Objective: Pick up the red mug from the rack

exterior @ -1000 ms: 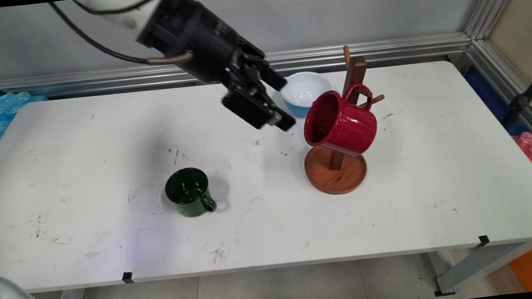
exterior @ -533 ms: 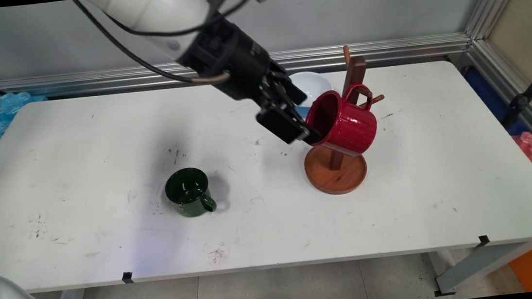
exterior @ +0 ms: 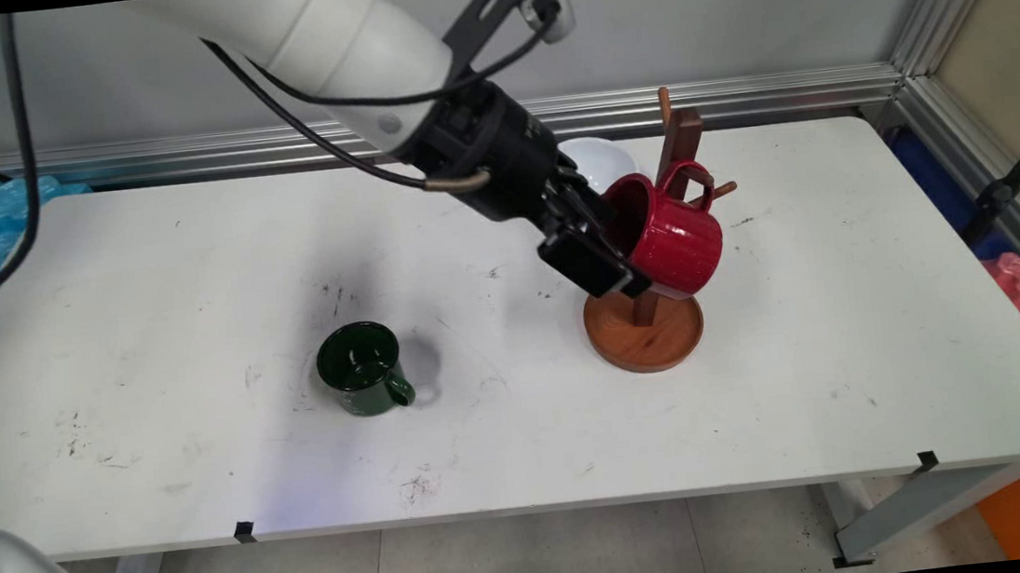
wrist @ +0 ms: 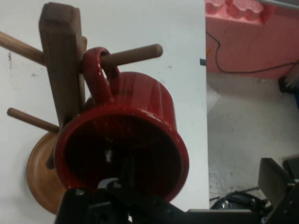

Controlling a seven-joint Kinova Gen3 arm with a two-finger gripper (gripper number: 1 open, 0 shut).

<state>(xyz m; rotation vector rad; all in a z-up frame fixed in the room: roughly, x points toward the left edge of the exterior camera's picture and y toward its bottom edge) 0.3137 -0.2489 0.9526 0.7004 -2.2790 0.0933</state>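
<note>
A red mug point(exterior: 669, 236) is hung by its handle on a peg of a wooden mug tree point(exterior: 653, 310), tilted with its mouth turned toward the surface's left edge; the tree is stood right of the surface's point(exterior: 143, 266) middle, toward the far edge. The gripper point(exterior: 605, 254) is set at the mug's mouth. In the hand view the mug's rim point(wrist: 122, 154) is seen straddled: one finger point(wrist: 275, 184) is held outside the wall at the lower right, while the other appears to be reaching inside the opening, though that part is dark and poorly seen. The jaws are parted, with the mug wall between them, and nothing is gripped yet.

Behind the gripper, near the far edge, a blue-and-white bowl point(exterior: 596, 158) is partly hidden. A dark green mug point(exterior: 361, 368) is stood upright well apart, left of the middle and toward the near edge.

If the rim were pushed further, the light tree could be tipped or slid, or the handle could be nudged off its peg.

Compared with a second ago, the gripper has been brought from clear of the mug, left of the bowl, down and rightward to the rim; mug, tree and green mug are unchanged.
</note>
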